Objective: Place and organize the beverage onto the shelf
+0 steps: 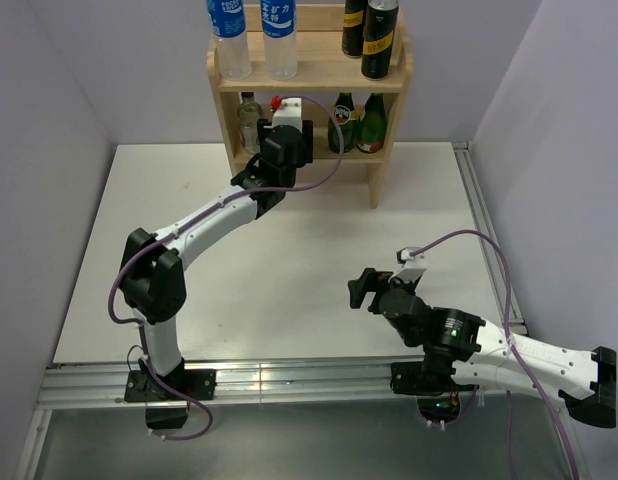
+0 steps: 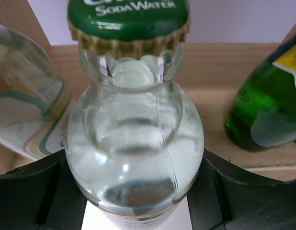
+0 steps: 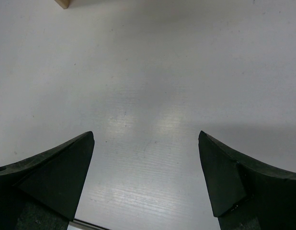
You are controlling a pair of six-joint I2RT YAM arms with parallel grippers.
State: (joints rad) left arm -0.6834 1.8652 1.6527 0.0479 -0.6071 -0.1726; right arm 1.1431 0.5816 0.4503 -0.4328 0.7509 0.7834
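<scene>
Green-capped bottle (image 2: 133, 143) clamped in left gripper (image 1: 286, 140) at shelf (image 1: 311, 84) lower tier, beside its twin (image 2: 23, 96), probably grouping like drinks. Right gripper (image 3: 145, 158) open, idle, well apart from shelf.

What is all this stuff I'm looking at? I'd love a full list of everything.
Light natural-wood two-tier shelf: one, pale wood, far end of table.
Clear water bottles with blue labels: two, top board, left.
Dark cans with yellow bands: two, top board, right.
Short clear glass bottles with green caps: two, lower tier, left; one gripped.
Dark green glass bottles with yellow labels: two, lower tier, right.
White table: one, under everything.
Left hand: black, closed on a green-capped bottle.
Right hand: black, open, over bare table.
</scene>
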